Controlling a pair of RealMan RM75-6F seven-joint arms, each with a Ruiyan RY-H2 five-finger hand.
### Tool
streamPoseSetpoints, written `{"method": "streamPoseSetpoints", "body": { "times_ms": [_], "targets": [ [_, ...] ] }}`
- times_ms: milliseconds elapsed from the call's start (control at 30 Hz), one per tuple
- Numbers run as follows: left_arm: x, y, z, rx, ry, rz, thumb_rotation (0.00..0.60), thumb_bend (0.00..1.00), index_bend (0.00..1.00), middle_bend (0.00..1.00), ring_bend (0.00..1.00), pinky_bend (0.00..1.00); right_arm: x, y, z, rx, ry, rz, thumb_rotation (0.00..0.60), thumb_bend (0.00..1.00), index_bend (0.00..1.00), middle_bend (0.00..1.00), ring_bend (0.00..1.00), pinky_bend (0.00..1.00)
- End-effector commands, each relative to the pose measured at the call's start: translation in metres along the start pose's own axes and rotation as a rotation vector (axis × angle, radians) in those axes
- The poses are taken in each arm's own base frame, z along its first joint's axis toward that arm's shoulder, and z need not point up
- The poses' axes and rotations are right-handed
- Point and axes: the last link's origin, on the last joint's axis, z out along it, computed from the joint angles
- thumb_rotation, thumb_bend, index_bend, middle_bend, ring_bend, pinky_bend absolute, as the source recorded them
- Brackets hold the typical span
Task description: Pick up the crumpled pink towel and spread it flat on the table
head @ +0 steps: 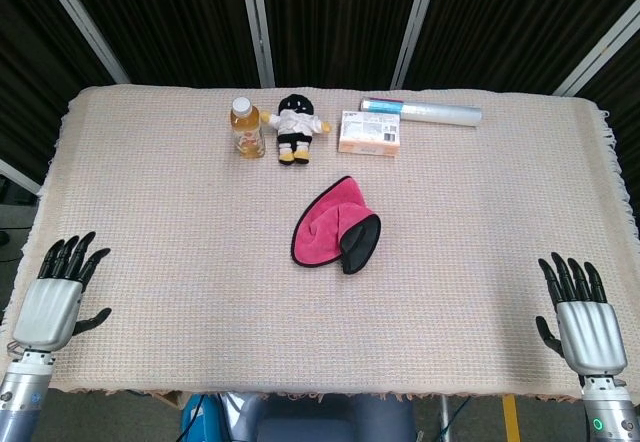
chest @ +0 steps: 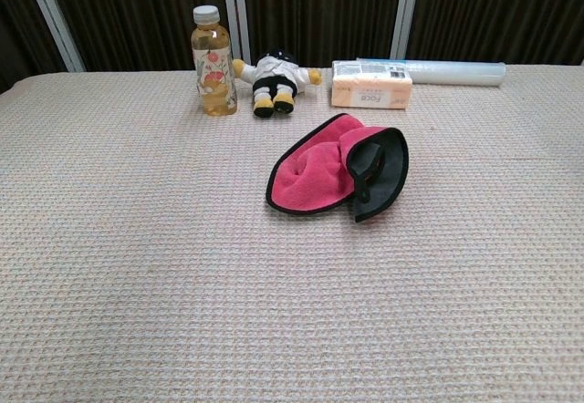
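The pink towel (head: 330, 224) with black trim lies folded over on itself near the middle of the table, its grey underside turned up at the right; the chest view shows the towel (chest: 321, 173) too. My left hand (head: 57, 293) hovers at the table's front left corner, fingers spread and holding nothing. At the front right corner my right hand (head: 582, 318) is likewise spread and empty. Both hands are far from the towel and neither appears in the chest view.
Along the far edge stand a bottle of yellow drink (head: 245, 128), a small plush doll (head: 293, 127), a boxed item (head: 370, 132) and a roll of clear film (head: 420, 111). A woven beige cloth (head: 180, 222) covers the table.
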Motion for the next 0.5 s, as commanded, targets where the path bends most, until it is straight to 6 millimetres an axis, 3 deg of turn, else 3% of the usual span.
{"method": "streamPoseSetpoints", "body": {
  "times_ms": [33,167,500],
  "targets": [
    [-0.002,0.015,0.018,-0.04,0.014,-0.015,0.6,0.13,0.31,0.04,0.0,0.0,0.0,0.002,0.003,-0.009,0.0,0.002,0.6,0.35,0.0,0.0,0.0,0.0],
    [-0.004,0.044,0.05,-0.119,0.036,-0.003,0.6,0.17,0.43,0.09,0.0,0.0,-0.001,0.004,0.007,-0.024,-0.003,0.003,0.6,0.35,0.0,0.0,0.0,0.0],
    [-0.038,0.126,0.121,-0.27,-0.043,0.068,0.6,0.23,0.45,0.11,0.0,0.0,-0.004,0.015,0.018,-0.079,-0.014,0.012,0.6,0.35,0.0,0.0,0.0,0.0]
  ]
}}
